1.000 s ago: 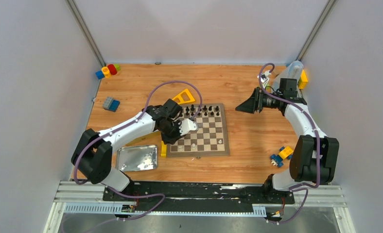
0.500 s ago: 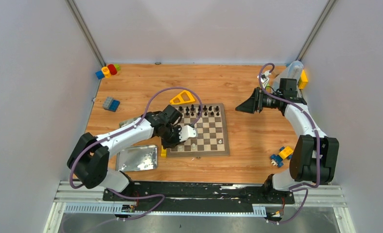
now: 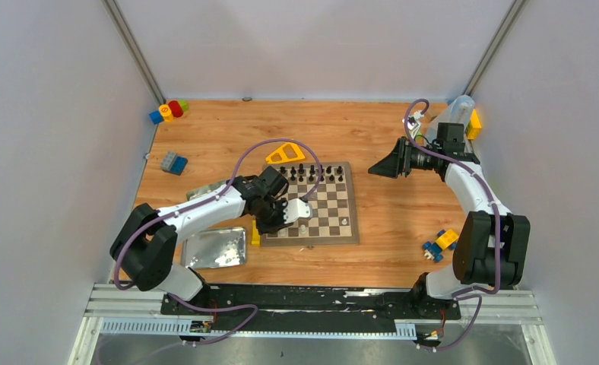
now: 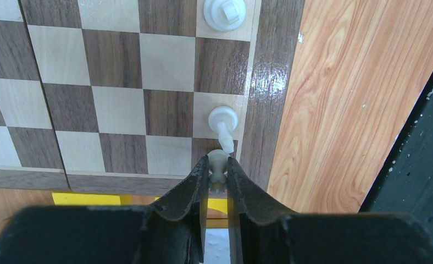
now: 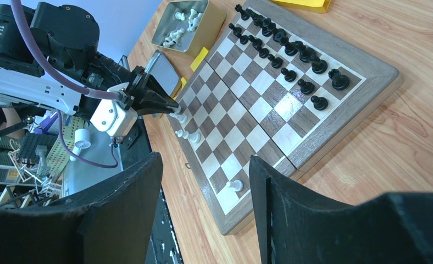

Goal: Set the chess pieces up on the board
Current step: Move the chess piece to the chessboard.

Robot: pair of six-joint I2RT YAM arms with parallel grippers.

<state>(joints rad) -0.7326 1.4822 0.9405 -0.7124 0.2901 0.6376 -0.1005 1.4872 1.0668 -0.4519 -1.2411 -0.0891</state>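
Off the board's 9 o'clock side, a tin (image 5: pixel 187 22) holds the spare white pieces (image 5: pixel 177 36), within reach of the arm doing the placing. The left gripper (image 4: pixel 218 171) is clamped on one white piece (image 4: pixel 218 160), held upright low over the board (image 3: pixel 312 240) at its 7 o'clock corner. This is probably so the piece lands on a corner square of the near row, just beside a neighbour (image 4: pixel 223 118) at its 3 o'clock. Black pieces (image 3: pixel 315 172) line the 12 o'clock edge. The right gripper (image 3: pixel 380 167) hangs at 3 o'clock off the board with its jaws apart and holding nothing, likely kept out of the way.
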